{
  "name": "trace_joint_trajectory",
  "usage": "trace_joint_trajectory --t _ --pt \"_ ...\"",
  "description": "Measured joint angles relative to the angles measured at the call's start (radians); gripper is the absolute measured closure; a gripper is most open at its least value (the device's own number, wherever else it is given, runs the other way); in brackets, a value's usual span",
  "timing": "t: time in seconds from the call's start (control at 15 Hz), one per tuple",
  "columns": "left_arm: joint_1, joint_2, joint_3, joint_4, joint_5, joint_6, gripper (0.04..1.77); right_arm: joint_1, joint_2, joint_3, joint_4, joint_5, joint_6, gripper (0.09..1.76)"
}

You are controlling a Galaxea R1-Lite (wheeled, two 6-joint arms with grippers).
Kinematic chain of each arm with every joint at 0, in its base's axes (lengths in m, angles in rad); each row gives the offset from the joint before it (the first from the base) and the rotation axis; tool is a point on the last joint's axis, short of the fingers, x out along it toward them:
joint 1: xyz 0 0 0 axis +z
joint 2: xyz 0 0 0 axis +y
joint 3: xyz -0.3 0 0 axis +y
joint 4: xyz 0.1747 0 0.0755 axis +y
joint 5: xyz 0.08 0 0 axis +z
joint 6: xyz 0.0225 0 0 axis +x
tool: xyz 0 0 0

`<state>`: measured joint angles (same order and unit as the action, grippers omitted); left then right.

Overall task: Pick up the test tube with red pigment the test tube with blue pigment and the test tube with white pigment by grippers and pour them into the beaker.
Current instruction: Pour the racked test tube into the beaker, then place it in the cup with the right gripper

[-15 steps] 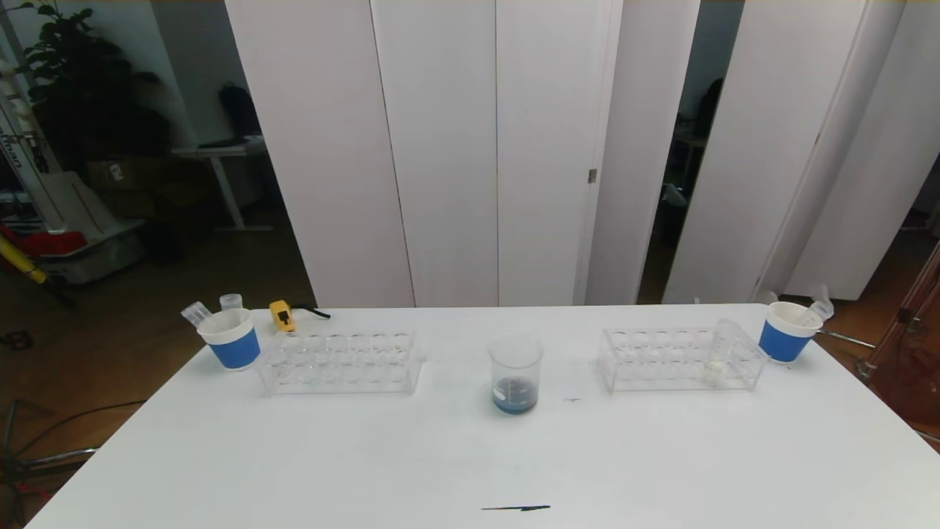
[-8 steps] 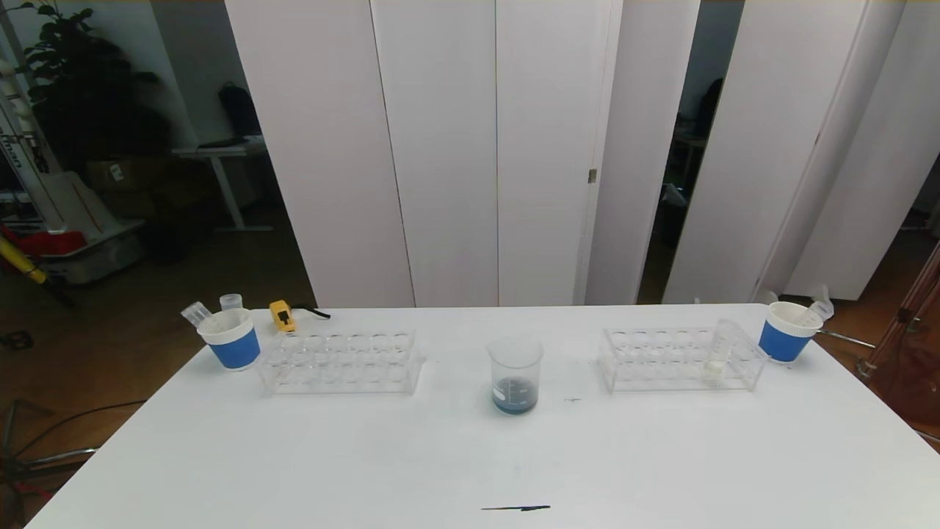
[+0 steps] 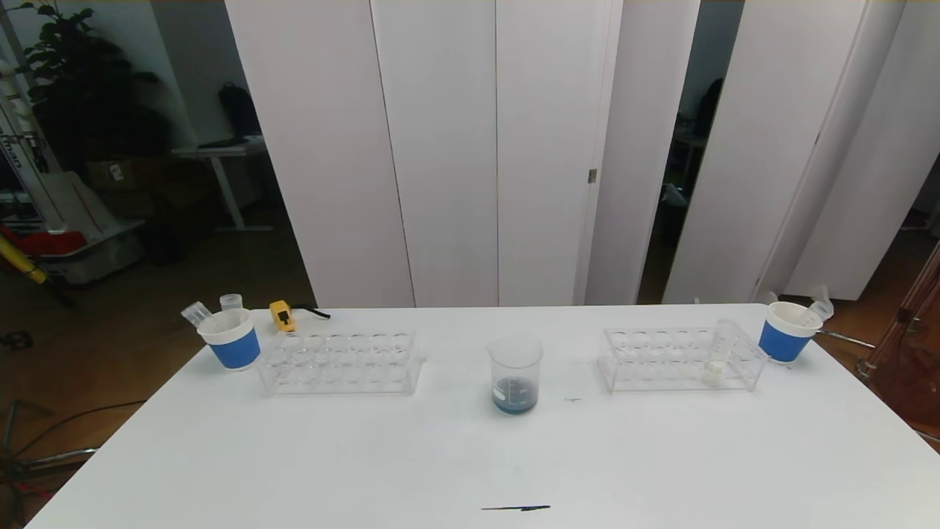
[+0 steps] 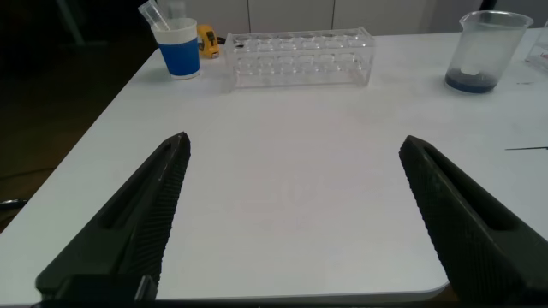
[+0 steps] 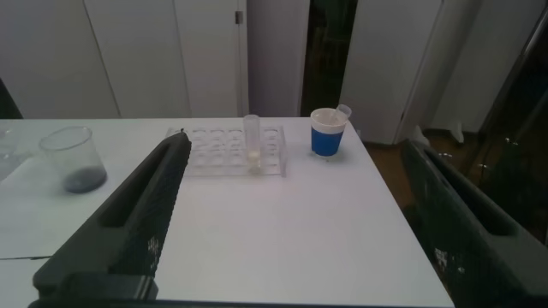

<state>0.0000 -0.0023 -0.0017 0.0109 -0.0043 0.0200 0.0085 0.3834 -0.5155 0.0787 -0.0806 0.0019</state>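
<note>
The clear beaker (image 3: 515,375) stands mid-table with dark blue liquid at its bottom; it also shows in the left wrist view (image 4: 485,53) and the right wrist view (image 5: 74,159). The test tube with white pigment (image 3: 718,353) leans in the right clear rack (image 3: 661,360), seen too in the right wrist view (image 5: 252,141). The test tubes with red pigment and blue pigment are out of view. My left gripper (image 4: 294,141) hangs open over bare table near the front edge. My right gripper (image 5: 295,141) is open too, well short of the right rack. Neither arm shows in the head view.
An empty clear rack (image 3: 339,361) sits left of the beaker. A blue paper cup (image 3: 230,339) with two empty tubes stands at the far left, another blue cup (image 3: 787,332) with one tube at the far right. A yellow tool (image 3: 282,315) lies behind the left rack.
</note>
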Motion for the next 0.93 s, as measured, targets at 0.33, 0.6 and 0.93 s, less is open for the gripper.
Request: trace_joint_trajectory --t 0.33,0.6,0.93 --pt "0.000 0.000 0.000 0.000 0.000 0.000 0.06 -0.001 0.320 -0.250 -0.027 -0.009 0.001 0.10" --pt "0.000 0.001 0.000 0.000 0.000 0.000 0.06 0.000 0.559 -0.320 -0.187 -0.055 0.001 0.10" --pt "0.000 0.001 0.000 0.000 0.000 0.000 0.06 0.000 0.846 -0.317 -0.394 -0.079 0.002 0.10"
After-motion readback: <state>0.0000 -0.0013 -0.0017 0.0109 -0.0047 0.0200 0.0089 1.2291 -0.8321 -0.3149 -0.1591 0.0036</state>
